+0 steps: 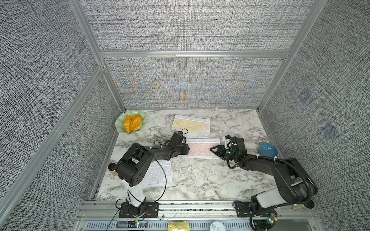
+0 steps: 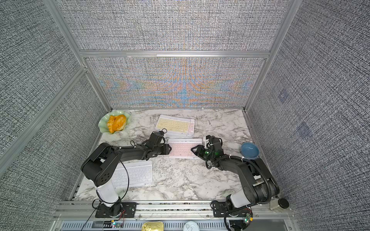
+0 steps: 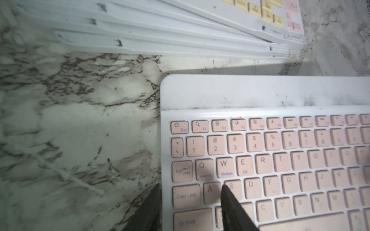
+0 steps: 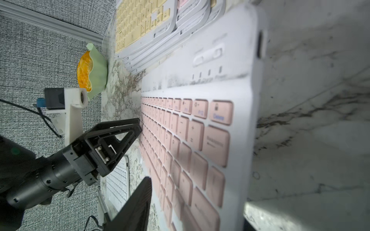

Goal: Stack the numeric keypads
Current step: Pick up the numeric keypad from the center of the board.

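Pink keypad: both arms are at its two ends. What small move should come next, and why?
Probably raise the pink keypad a little, both ends level. The left fingers pinch its Caps Lock end, the right fingers are at the other end, and the stack just behind is several keypads tall.

A white marble-patterned tabletop (image 1: 200, 180) with grey veining formed the floor of the cell. Behind it and at both its sides stood wall panels (image 1: 190, 26) of grey woven fabric, held in a frame of aluminium posts (image 1: 274, 80) and a horizontal crossbar (image 1: 192, 54) above the tabletop's far edge. Aluminium rails (image 1: 190, 206) ran along its near edge. Even, diffuse light lay on the tabletop, and the shadows there were soft.
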Tool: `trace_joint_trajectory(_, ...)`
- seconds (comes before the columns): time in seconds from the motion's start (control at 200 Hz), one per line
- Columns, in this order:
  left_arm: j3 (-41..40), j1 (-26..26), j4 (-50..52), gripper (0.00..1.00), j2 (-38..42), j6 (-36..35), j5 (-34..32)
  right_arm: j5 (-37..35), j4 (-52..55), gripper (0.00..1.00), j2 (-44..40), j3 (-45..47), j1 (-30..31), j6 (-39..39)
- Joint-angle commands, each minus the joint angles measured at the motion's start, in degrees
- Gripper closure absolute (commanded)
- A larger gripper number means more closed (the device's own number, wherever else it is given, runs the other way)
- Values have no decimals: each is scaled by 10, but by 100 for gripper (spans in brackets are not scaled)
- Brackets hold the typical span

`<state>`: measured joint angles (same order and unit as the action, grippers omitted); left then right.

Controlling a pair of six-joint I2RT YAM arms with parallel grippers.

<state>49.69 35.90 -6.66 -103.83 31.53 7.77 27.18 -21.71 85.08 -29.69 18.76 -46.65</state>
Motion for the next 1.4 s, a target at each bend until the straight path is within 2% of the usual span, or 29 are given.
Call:
trace_joint_trajectory(0.0, -9, 2, 126, 51, -6, 12, 23, -13, 28, 53, -10, -1, -2, 16)
trace_joint_trajectory(0.305, -14, 2, 114, 51, 3, 20, 21, 1, 27, 74, -23, 10, -9, 15)
trace_joint_trajectory(0.385, -15, 2, 114, 51, 5, 21, 20, 6, 27, 75, -26, 14, -11, 13)
trace_joint_trajectory(0.57, -18, 2, 112, 51, 29, 27, 12, 19, 31, 100, -47, 25, -17, 6)
trace_joint_trajectory(0.891, 11, 0, 161, 51, 114, 23, -13, 36, 98, 100, -127, 17, -22, 16)
trace_joint_trajectory(1.116, 22, -22, 210, 51, 168, 26, -27, 45, 132, 100, -181, -30, -22, 10)
trace_joint_trajectory(1.241, 13, -43, 225, 50, 195, 41, -35, 38, 136, 100, -169, -79, -22, 11)
trace_joint_trajectory(1.396, 19, -70, 257, 50, 214, 38, -32, 49, 133, 100, -108, -165, -22, 8)
